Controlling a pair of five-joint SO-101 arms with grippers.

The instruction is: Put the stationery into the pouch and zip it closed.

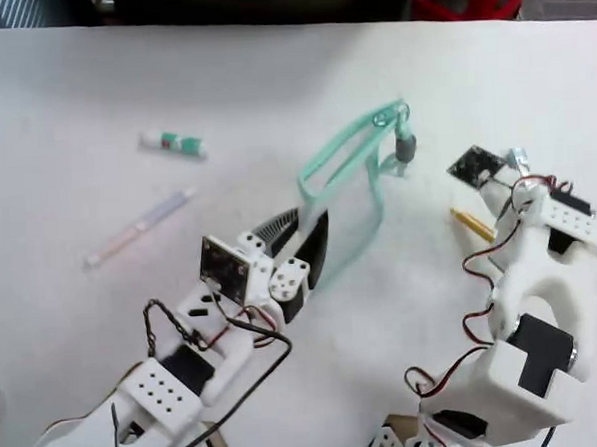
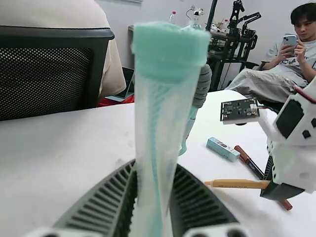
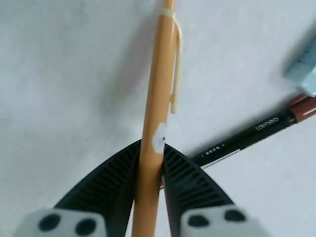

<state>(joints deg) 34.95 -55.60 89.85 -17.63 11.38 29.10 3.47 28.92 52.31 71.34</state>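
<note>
Mint pouch point(image 1: 345, 186) stands lifted over mid table point(image 1: 271, 75), pinched tight by left gripper point(image 1: 301, 241). Right gripper point(image 3: 150, 165) clamps orange pen point(image 3: 157, 89) nr right edge; pen's long axis runs straight out from fingers. Pouch lies close by, to its left.

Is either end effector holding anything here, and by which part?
Both: left end effector grips the mint pouch by one edge, away from the grey pull; right end effector pinches the orange pen on its barrel, beyond the clip.
</note>
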